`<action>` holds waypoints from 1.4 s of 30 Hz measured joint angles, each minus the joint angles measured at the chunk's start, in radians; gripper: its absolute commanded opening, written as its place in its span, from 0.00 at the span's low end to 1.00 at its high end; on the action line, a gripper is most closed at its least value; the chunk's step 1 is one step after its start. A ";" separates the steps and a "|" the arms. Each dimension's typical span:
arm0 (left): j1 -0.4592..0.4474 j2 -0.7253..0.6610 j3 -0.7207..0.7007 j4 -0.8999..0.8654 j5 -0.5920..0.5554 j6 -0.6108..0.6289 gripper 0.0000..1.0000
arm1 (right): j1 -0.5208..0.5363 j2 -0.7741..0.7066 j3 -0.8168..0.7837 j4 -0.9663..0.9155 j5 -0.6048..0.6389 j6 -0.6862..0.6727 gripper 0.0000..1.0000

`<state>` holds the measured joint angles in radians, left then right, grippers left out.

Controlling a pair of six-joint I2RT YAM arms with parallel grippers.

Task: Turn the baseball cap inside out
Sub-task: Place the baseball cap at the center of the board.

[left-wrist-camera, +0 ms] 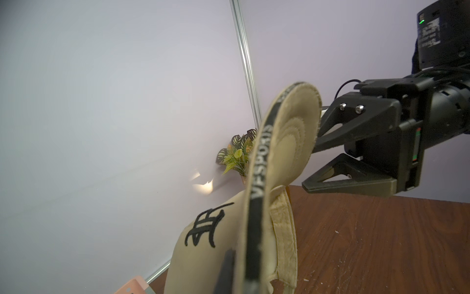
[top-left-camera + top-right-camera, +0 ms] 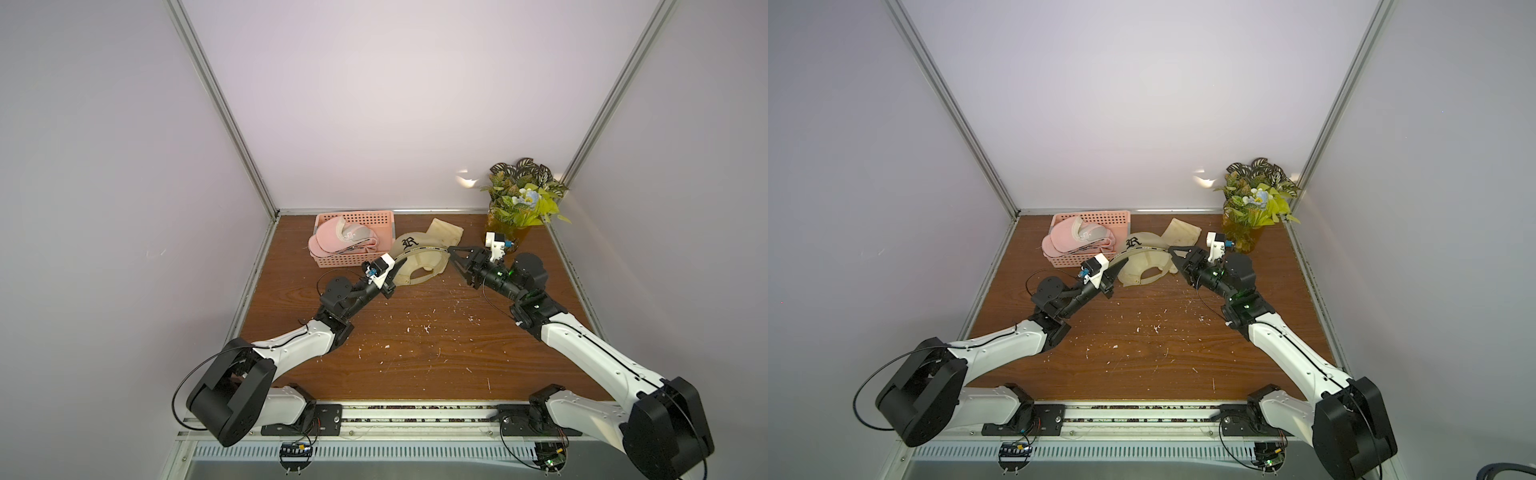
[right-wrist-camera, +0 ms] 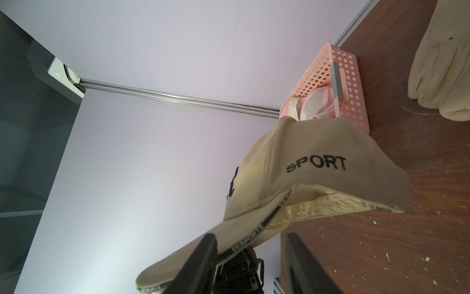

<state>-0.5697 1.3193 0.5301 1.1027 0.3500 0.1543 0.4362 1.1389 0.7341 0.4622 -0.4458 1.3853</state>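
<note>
In both top views the left gripper [image 2: 391,277] [image 2: 1112,277] was clenched on one end of the black-edged brim [image 2: 419,250] of the beige baseball cap [image 2: 424,266] [image 2: 1144,266]. The cap hung between the two grippers over the wooden table [image 2: 415,345]. Its crown, with an embroidered R, was on the far side of the brim. The right gripper [image 2: 458,265] [image 2: 1178,265] met the brim's other end with its jaws apart, grasping nothing. Beyond the left gripper sat a pink basket [image 2: 353,217] holding a pink cap [image 2: 332,243]. Beyond the right gripper lay a cream glove [image 2: 445,232], and behind its wrist stood a potted plant [image 2: 521,195].

In the left wrist view the brim [image 1: 284,132] ran away from the left gripper's one visible finger [image 1: 225,269] toward the right gripper [image 1: 311,166]. One of that gripper's fingers passed behind the brim's tip; the other stood clear of it.

In the right wrist view the brim [image 3: 178,264] crossed one finger [image 3: 201,262] of the right gripper, with open space to the other. The crown, lettered SPORT, lay ahead of the fingertips. The basket [image 3: 356,84] stood farther ahead, with the glove [image 3: 445,63] off to one side.
</note>
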 measured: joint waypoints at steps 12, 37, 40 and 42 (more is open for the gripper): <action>-0.006 0.000 0.000 -0.008 0.076 0.029 0.10 | -0.003 0.066 0.000 0.021 -0.005 -0.004 0.30; -0.023 -0.544 -0.177 -0.422 -0.201 -0.334 0.98 | 0.037 -0.015 -0.035 -0.011 -0.027 -0.628 0.00; -0.023 -0.573 -0.149 -0.526 -0.294 -0.483 0.98 | 0.094 0.022 -0.044 0.013 -0.039 -0.703 0.00; -0.023 -0.579 -0.122 -0.593 -0.335 -0.554 0.98 | 0.142 0.047 -0.045 0.017 -0.035 -0.745 0.00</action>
<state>-0.5930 0.7406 0.4084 0.5098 0.0147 -0.4000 0.5785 1.1854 0.6891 0.4789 -0.4808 0.6407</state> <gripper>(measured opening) 0.982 0.088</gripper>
